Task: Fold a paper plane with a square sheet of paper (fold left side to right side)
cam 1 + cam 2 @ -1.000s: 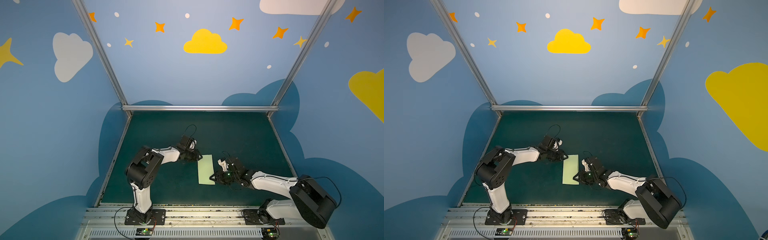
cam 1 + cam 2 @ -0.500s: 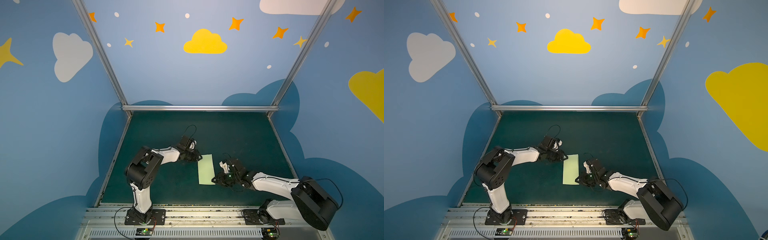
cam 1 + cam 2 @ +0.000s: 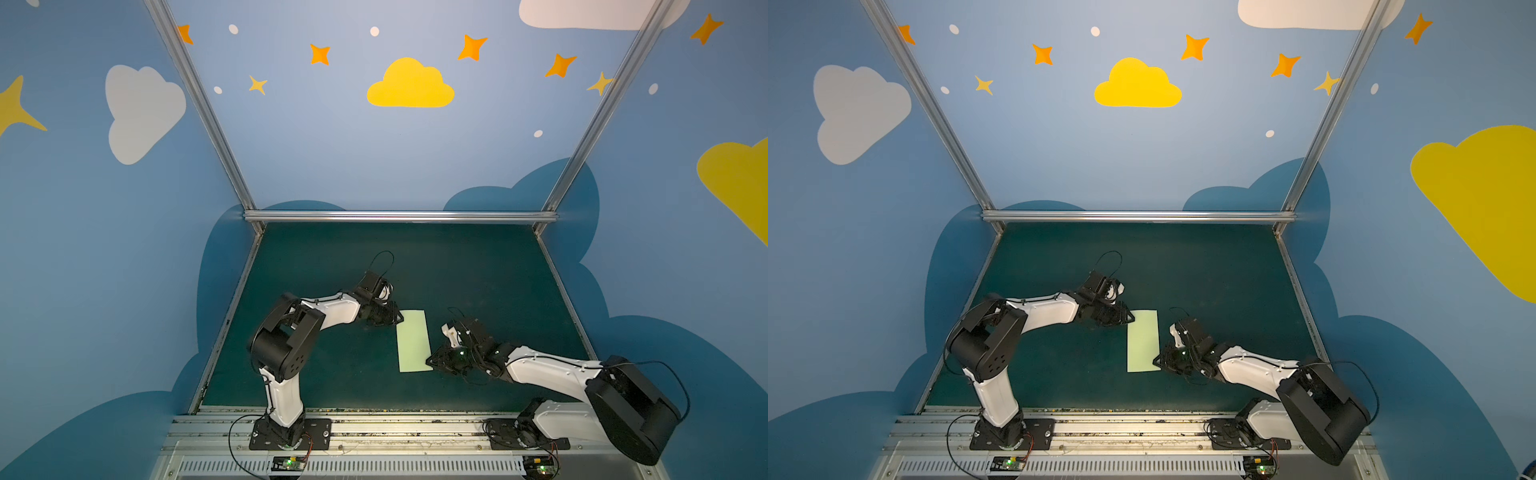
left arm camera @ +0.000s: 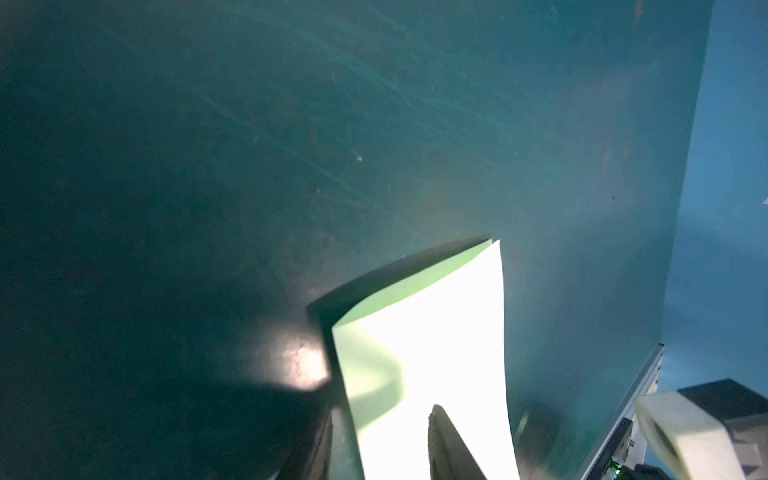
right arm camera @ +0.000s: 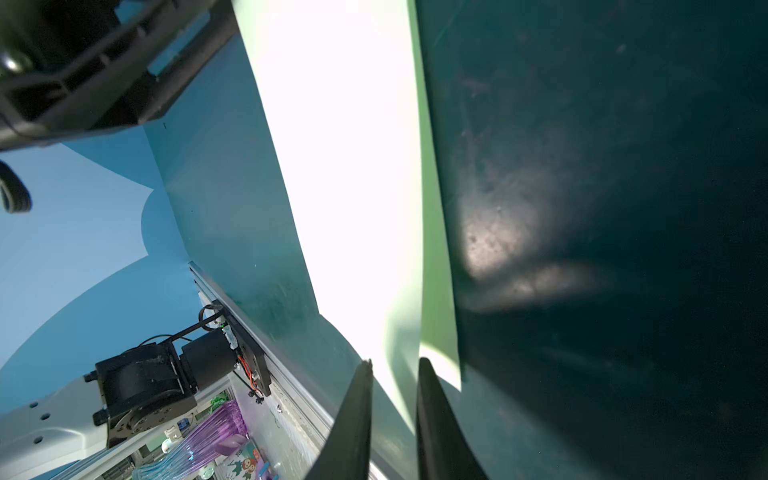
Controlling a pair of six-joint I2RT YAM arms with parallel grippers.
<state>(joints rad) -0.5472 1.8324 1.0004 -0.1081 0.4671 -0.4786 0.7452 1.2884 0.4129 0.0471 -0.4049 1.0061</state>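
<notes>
On the mat (image 3: 332, 374) in both top views, paper (image 3: 412, 340) lies as 1 folded strip; my left gripper (image 3: 397, 319) at its far corner, right gripper (image 3: 432, 362) at its near one, likely steadying it. Left wrist: jaws half-wide astride a lifted edge. Right wrist: jaws narrow, edge between, unpinched.

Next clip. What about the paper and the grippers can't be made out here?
- Creases on the paper: too small in both top views, glare-bleached in both wrist views.
- Left gripper contact with paper: too small in both top views, lost in glare in left wrist view.
- Right gripper contact: lost in glare, right wrist view.
</notes>
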